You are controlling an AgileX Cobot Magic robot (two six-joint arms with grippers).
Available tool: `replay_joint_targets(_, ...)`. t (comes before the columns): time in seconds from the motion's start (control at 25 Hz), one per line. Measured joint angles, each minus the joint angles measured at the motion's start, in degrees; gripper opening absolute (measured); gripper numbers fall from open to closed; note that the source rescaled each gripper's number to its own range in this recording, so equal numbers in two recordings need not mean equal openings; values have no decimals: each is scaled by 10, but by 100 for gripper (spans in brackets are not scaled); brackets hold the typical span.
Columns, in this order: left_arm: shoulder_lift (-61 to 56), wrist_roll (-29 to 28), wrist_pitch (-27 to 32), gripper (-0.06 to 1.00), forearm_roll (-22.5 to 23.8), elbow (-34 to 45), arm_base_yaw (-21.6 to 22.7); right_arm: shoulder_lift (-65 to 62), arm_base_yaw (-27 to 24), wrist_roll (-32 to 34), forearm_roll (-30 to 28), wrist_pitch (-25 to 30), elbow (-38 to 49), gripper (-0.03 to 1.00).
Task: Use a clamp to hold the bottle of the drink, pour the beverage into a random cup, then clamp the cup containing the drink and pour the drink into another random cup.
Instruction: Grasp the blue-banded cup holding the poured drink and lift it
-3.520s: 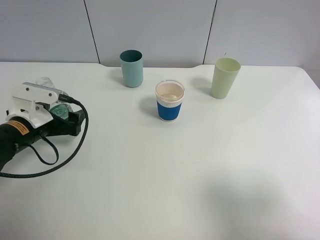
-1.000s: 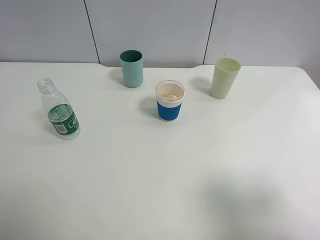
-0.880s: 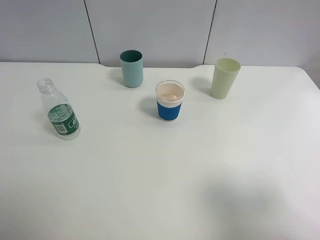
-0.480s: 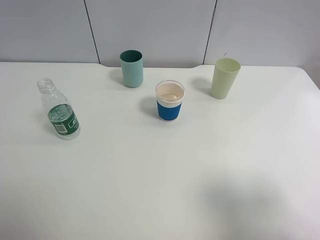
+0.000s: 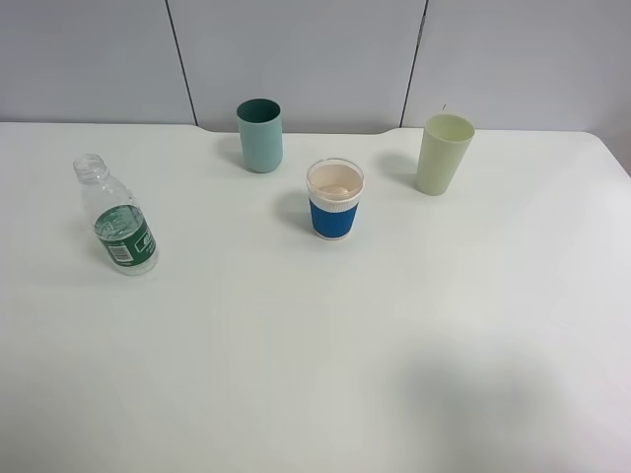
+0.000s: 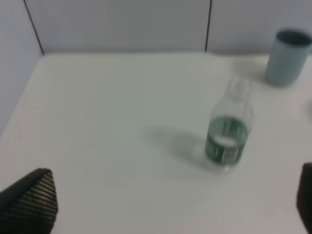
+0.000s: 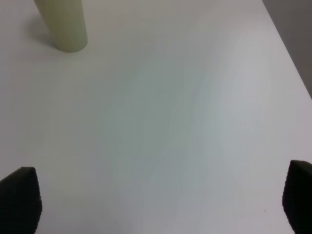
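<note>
with left gripper [image 6: 168, 204] and right gripper [image 7: 158, 195] wide open, grasp blue-sleeved cup [image 5: 334, 217] mid-sleeve, lift level, tip slowly over teal tumbler [image 5: 260, 138].

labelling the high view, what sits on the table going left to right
clear plastic bottle with green label, teal straight-sided tumbler, white paper cup with ribbed blue sleeve, pale yellow-green tapered tumbler

The left end effector [image 6: 168, 202] is spread wide, its dark ribbed fingertips [image 6: 29, 202] far apart with nothing between them. The right end effector [image 7: 158, 195] is equally wide apart and empty.
</note>
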Motion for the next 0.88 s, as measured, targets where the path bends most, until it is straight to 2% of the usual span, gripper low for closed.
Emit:
replay_joint_targets(0.24, 0, 0, 3, 100, -1, 72, 0, 0, 0, 0, 0, 0, 0, 99)
replay_joint_targets(0.88, 0, 2, -1, 100, -1, 73, 0, 0, 0, 0, 1, 0, 0, 99)
